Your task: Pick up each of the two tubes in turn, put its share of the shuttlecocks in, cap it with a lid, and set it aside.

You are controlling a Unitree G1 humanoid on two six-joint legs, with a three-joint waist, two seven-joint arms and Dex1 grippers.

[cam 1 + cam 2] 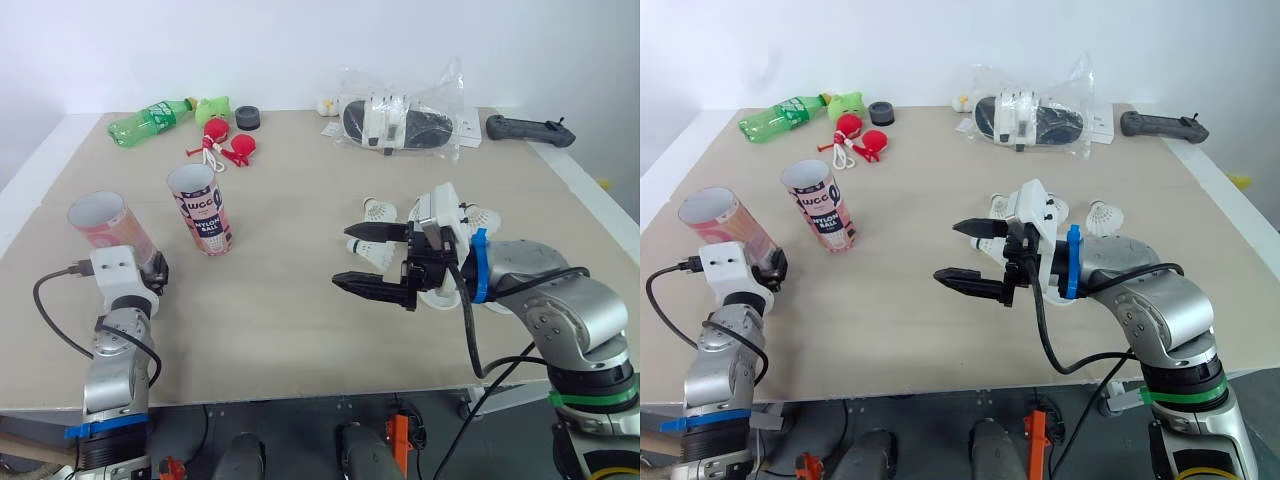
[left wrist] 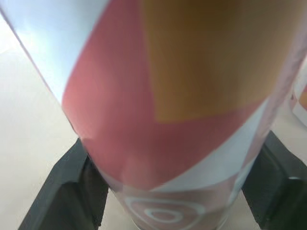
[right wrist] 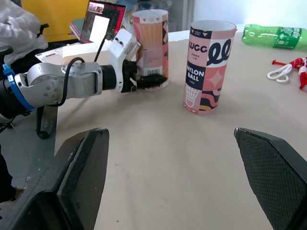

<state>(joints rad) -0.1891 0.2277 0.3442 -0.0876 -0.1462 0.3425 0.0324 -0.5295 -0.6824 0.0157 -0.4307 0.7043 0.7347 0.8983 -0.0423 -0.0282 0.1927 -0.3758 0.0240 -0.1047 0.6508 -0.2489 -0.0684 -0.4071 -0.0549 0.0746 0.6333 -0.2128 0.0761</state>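
My left gripper [image 1: 150, 270] is closing on the lower end of a pink tube [image 1: 108, 230], which leans to the left with its open mouth up. In the left wrist view the tube [image 2: 168, 96] sits between the two black fingers [image 2: 79, 191]. A second pink tube [image 1: 200, 208] stands upright on the table, open at the top. My right gripper [image 1: 342, 255] hovers open over the middle of the table with nothing between its fingers. White shuttlecocks [image 1: 378, 210] lie by it, one [image 1: 378, 256] just behind its fingers, another [image 1: 1102, 215] further right.
Along the back edge lie a green bottle [image 1: 150, 118], a green toy [image 1: 212, 107], a black round cap [image 1: 247, 117], red round pieces on a white cord [image 1: 228, 143], a plastic bag of black and white items [image 1: 400, 120] and a black controller [image 1: 528, 130].
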